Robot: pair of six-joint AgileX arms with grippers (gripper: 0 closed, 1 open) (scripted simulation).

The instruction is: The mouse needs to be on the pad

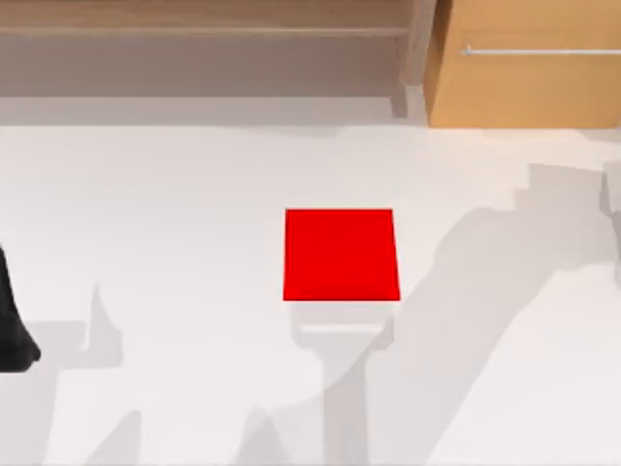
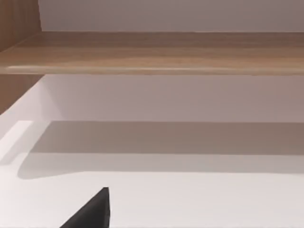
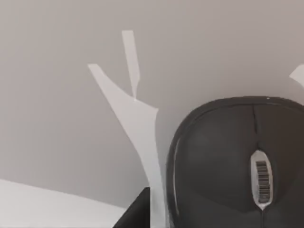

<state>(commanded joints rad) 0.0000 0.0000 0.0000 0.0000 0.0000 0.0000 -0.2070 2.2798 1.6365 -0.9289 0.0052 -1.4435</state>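
The red pad (image 1: 341, 254) lies flat at the middle of the white table, with nothing on it. The dark grey-black mouse (image 3: 237, 166) shows very close in the right wrist view, top side up, its scroll wheel facing the camera, over shadowed table surface. A dark part of my right gripper (image 3: 137, 211) sits right beside the mouse; whether it touches the mouse I cannot tell. My left arm (image 1: 12, 325) is parked at the table's far left edge, well away from the pad, and a black part of my left gripper (image 2: 90, 211) shows over bare table.
A low wooden shelf (image 1: 204, 29) runs along the back of the table. A wooden cabinet (image 1: 524, 68) with a metal handle stands at the back right. Arm shadows fall across the white table (image 1: 175, 223) in front of and right of the pad.
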